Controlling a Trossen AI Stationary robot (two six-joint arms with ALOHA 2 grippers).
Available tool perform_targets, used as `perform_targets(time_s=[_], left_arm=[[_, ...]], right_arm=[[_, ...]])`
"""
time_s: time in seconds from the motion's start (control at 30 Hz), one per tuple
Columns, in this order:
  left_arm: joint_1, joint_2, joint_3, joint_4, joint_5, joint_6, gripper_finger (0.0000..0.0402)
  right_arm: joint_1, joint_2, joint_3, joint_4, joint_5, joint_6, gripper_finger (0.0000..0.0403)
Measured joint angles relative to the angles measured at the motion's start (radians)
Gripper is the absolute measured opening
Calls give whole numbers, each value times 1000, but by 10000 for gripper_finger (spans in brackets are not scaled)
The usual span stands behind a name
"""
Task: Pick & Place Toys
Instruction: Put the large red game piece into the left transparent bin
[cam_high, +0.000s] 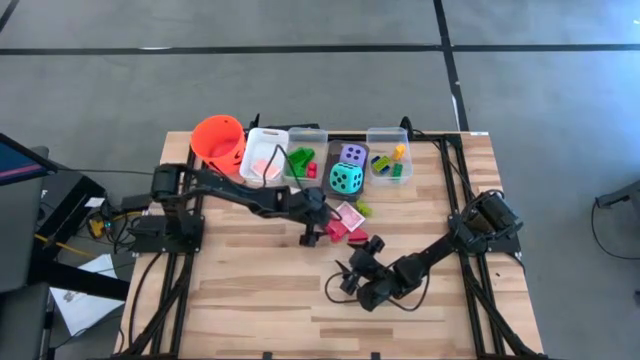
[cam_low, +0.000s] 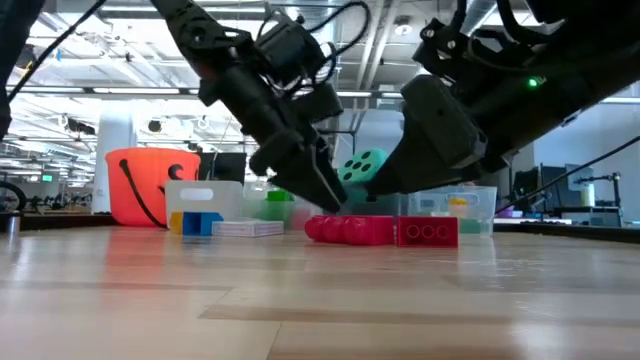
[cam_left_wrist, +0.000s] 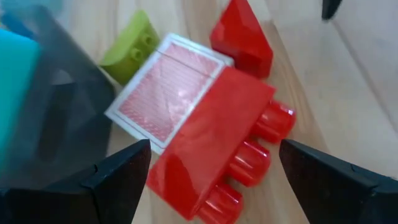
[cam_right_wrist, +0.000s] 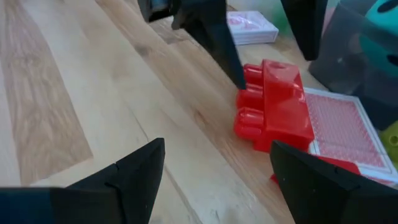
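A red studded brick (cam_left_wrist: 211, 143) lies on its side on the table, partly over a pink-white card (cam_left_wrist: 165, 93). My left gripper (cam_left_wrist: 214, 149) is open and points down over this brick, one finger on each side of it, with a gap showing at each. The right wrist view also shows the brick (cam_right_wrist: 280, 106) and the left arm's fingers (cam_right_wrist: 217, 37). A second red brick (cam_left_wrist: 242, 37) and a green brick (cam_left_wrist: 130, 46) lie just past the card. My right gripper (cam_right_wrist: 214, 168) is open and empty, low over the table on the near side of the red brick (cam_high: 335, 230).
Along the far edge stand an orange bucket (cam_high: 220, 140), three clear bins (cam_high: 265, 155) (cam_high: 388, 160) holding cards and small bricks, and a dark bin (cam_high: 335, 150) with a teal die (cam_high: 346, 178) and a purple die (cam_high: 352, 153). Bare wood lies toward the near edge.
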Motion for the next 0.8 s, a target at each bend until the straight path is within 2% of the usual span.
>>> perform_targets(time_s=[0.33, 0.47, 0.67, 0.8], left_arm=[[17, 28, 22, 0, 5, 69, 347], [31, 42, 22, -24, 69, 63, 347], [33, 70, 27, -78, 100, 8, 347], [32, 76, 19, -131, 154, -93, 347]], right_arm=[[2, 1, -32, -2, -2, 80, 286], [0, 1, -31, 7, -1, 82, 286], [0, 1, -31, 21, -2, 82, 286], [1, 1, -31, 19, -3, 82, 285]])
